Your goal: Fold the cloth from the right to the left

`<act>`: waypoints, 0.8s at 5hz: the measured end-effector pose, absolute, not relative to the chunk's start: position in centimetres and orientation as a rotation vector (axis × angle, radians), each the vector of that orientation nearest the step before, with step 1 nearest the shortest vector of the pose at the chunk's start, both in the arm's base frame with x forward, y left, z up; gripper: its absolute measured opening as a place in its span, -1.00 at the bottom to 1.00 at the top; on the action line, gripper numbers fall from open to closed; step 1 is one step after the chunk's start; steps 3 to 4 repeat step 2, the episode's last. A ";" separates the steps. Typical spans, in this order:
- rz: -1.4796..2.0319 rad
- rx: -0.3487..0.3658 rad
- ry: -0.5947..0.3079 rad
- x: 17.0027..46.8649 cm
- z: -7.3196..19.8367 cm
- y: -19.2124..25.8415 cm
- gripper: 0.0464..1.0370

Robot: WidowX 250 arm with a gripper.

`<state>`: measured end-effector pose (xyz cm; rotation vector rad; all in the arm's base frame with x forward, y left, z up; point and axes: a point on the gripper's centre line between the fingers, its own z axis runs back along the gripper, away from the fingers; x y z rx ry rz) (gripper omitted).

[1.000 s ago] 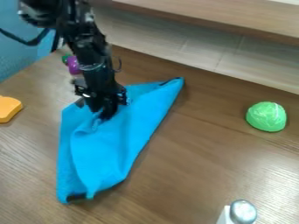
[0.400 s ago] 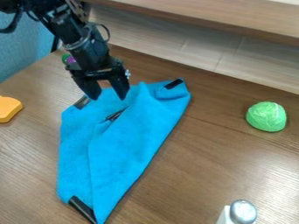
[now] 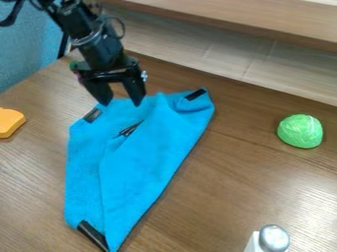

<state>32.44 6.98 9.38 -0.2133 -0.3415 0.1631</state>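
Your gripper (image 3: 119,102) hangs over the far-left end of the blue cloth (image 3: 146,152), its two fingers spread wide with nothing between them. Beneath it, the cloth lies on the wooden table (image 3: 237,172), folded partly over itself, with dark patches at its corners and a dark spot near its middle. To the cloth's left you have an orange object (image 3: 9,122); well to its right sit a green ball-like object (image 3: 300,131) and, nearer the camera, a silver-topped container (image 3: 273,238).

My jaws look smooth and matt, like hard plastic. I see matt cloth (image 3: 148,162), its face softly textured, and a wood-grained bench (image 3: 237,187) with a glossy sheen. The green lump (image 3: 300,131) looks like shiny plastic, the rounded cap (image 3: 274,238) like polished metal.
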 end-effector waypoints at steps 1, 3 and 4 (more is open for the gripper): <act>0.055 -0.151 -0.304 33.7 11.1 4.0 0.93; -0.016 -0.118 -0.301 34.4 11.8 1.8 0.93; -0.016 -0.118 -0.301 34.4 11.8 1.8 0.93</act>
